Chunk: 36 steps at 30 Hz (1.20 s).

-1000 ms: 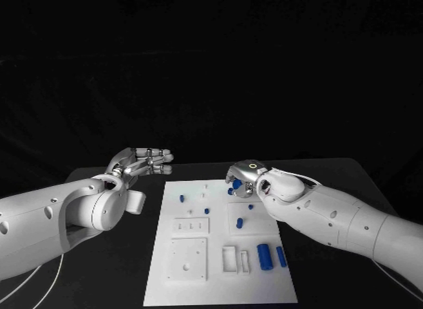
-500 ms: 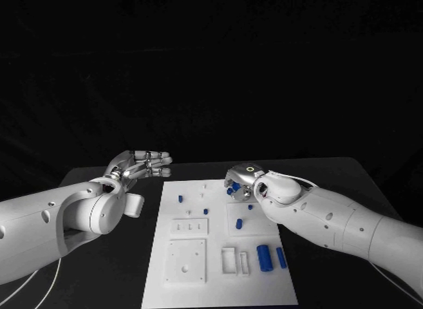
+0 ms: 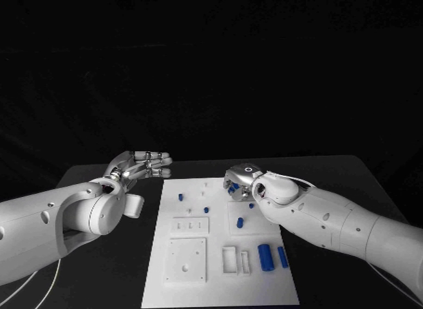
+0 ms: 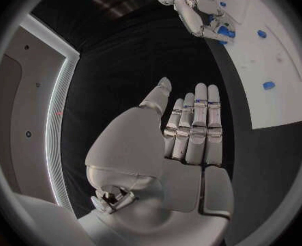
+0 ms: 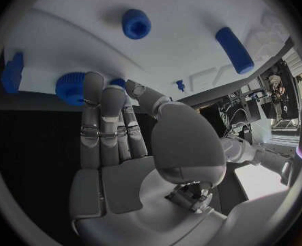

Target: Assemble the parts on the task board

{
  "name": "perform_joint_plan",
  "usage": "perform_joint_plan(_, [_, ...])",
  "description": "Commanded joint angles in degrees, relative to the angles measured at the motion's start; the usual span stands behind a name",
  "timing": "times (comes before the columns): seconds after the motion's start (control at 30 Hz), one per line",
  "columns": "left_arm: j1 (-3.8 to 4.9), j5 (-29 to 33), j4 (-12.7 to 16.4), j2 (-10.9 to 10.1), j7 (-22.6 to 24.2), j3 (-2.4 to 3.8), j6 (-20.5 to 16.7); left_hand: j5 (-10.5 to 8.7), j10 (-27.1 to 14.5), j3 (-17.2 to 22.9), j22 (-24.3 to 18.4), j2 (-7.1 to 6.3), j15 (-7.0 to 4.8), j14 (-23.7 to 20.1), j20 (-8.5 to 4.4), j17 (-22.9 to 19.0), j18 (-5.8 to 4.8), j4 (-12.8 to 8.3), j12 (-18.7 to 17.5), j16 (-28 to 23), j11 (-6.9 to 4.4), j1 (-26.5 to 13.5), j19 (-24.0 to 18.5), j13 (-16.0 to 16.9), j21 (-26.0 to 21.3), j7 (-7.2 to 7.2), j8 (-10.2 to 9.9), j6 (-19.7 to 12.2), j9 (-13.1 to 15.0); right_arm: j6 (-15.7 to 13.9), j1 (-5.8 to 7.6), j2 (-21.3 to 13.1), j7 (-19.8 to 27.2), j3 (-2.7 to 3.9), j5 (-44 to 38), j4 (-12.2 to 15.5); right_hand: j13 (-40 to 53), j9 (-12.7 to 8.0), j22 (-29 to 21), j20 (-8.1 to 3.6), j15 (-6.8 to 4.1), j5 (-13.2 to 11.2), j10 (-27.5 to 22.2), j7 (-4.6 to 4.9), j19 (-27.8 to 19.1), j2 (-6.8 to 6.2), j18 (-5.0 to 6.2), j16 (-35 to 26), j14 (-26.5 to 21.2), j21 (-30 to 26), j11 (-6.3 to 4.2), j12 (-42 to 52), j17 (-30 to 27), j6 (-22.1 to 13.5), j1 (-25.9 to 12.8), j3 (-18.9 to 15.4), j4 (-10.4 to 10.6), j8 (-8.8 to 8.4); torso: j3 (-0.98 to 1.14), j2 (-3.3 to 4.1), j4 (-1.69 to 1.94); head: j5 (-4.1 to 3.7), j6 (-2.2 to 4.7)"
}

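The black table (image 3: 109,270) carries the white task board (image 3: 221,286) lying lengthwise at its middle, with bare dark surface along both long sides and darkness beyond the far edge. The left hand (image 3: 141,162) hovers off the board's far left corner over bare table, holding nothing, fingers straight and side by side. The right hand (image 3: 239,180) sits at the board's far right part, fingertips (image 5: 93,85) down among small blue parts (image 5: 136,23); whether it pinches one I cannot tell.
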Motion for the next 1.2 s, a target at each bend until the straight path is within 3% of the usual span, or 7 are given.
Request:
perform_joint_plan(0.03, [0.12, -0.2, 0.0, 0.1, 0.4, 0.05, 1.0, 0.17, -0.2, -0.1, -0.1, 0.21, 0.13, -0.3, 0.04, 0.0, -0.54, -0.2, 0.2, -0.2, 0.24, -0.6, -0.2, 0.1, 0.2, 0.05, 0.0, 0.1, 0.1, -1.4, 0.02, 0.0, -0.8, -0.03, -2.0, 0.2, 0.1, 0.1, 0.8, -0.48, -0.17, -0.9, 1.2, 0.02, -0.1, 0.40, 0.68, 0.3, -0.3, 0.4, -0.25, 0.2, 0.0, 0.9, 0.0, 1.0, 0.1, 0.28, -0.01, 0.26, -0.01, 0.04, 0.07])
perform_joint_plan(0.27, [0.12, -0.2, -0.1, 0.1, 0.1, 0.05, 1.2, 0.05, -0.2, -0.1, -0.2, 0.18, 0.16, -0.4, 0.06, 0.0, -0.54, -0.2, 0.2, -0.2, 0.26, -0.6, -0.2, 0.1, 0.2, 0.08, 0.0, 0.0, 0.1, -2.3, 0.02, -0.1, -1.8, -0.05, -3.1, 0.5, 0.1, 0.1, 4.1, -0.77, -0.31, -1.4, 1.9, 0.00, -0.8, -0.23, 0.50, 0.3, -0.3, 1.3, -0.39, 0.3, -0.1, 1.4, 0.7, 2.8, 0.3, 0.23, -0.04, 0.42, 0.09, 0.04, 0.24])
perform_joint_plan(0.67, [0.12, -0.2, -0.3, 0.1, -0.3, 0.05, 1.4, -0.28, -0.5, -0.4, -0.5, 0.10, 0.29, -0.6, 0.19, -0.1, -0.55, -0.2, 0.2, -0.4, 0.37, -0.7, -0.4, 0.1, 0.0, 0.20, 0.0, -0.2, 0.1, -2.6, 0.02, -0.3, -2.4, -0.06, -3.4, 0.9, 0.1, 0.0, 7.0, -0.73, -0.26, -1.3, 1.5, 0.07, -0.5, -1.16, 0.49, 0.2, -0.3, -0.5, -0.29, 0.3, -0.2, 1.1, 0.7, 2.3, 0.2, 0.22, -0.06, 0.73, -0.02, 0.11, 0.51])
perform_joint_plan(0.77, [0.12, -0.2, -0.3, 0.1, -0.4, 0.04, 1.4, -0.28, -0.5, -0.4, -0.5, 0.10, 0.29, -0.6, 0.19, -0.1, -0.55, -0.2, 0.2, -0.4, 0.37, -0.7, -0.4, 0.1, 0.0, 0.20, 0.0, -0.2, 0.1, -3.2, 0.02, -0.3, -2.7, -0.06, -3.5, 1.0, 0.1, 0.1, 7.4, -0.94, -0.59, -1.5, 3.2, -0.15, -0.3, -0.75, 0.42, 0.2, -0.4, -0.9, -0.74, 0.3, -0.2, 2.1, 1.0, 1.9, 0.2, 0.29, -0.03, 0.80, -0.02, 0.17, 0.51])
perform_joint_plan(1.07, [0.12, -0.2, -0.4, 0.1, -0.5, 0.04, 1.4, -0.28, -0.5, -0.4, -0.5, 0.10, 0.29, -0.6, 0.19, -0.1, -0.55, -0.2, 0.2, -0.4, 0.37, -0.7, -0.4, 0.1, 0.0, 0.20, 0.0, -0.2, 0.1, -6.9, 0.02, -0.3, -3.4, -0.06, -3.8, 1.5, 0.6, 0.3, 13.3, -2.53, -2.02, -3.5, 10.7, -1.29, 0.7, 0.33, -2.11, -0.1, -0.4, 6.7, -2.71, 0.3, 0.0, 5.5, 2.4, 1.8, -0.3, 0.26, -0.09, 0.94, 0.05, 0.33, 0.52])
perform_joint_plan(1.2, [0.12, -0.2, -0.4, 0.1, -0.5, 0.04, 1.4, -0.28, -0.5, -0.5, -0.6, 0.17, 0.30, -0.6, 0.22, 0.0, -0.50, -0.2, 0.2, -0.4, 0.38, -0.5, -0.3, 0.1, -0.1, 0.20, 0.0, -0.2, 0.1, -8.2, 0.02, -0.2, -3.3, -0.05, -3.5, 1.9, 0.7, 0.3, 14.4, -2.82, -2.17, -3.7, 11.5, -1.48, 0.6, 0.25, -2.49, -0.3, -0.3, 7.5, -2.89, 0.4, 0.0, 6.0, 2.5, 2.0, -0.4, 0.27, -0.08, 0.95, -0.03, 0.40, 0.55])
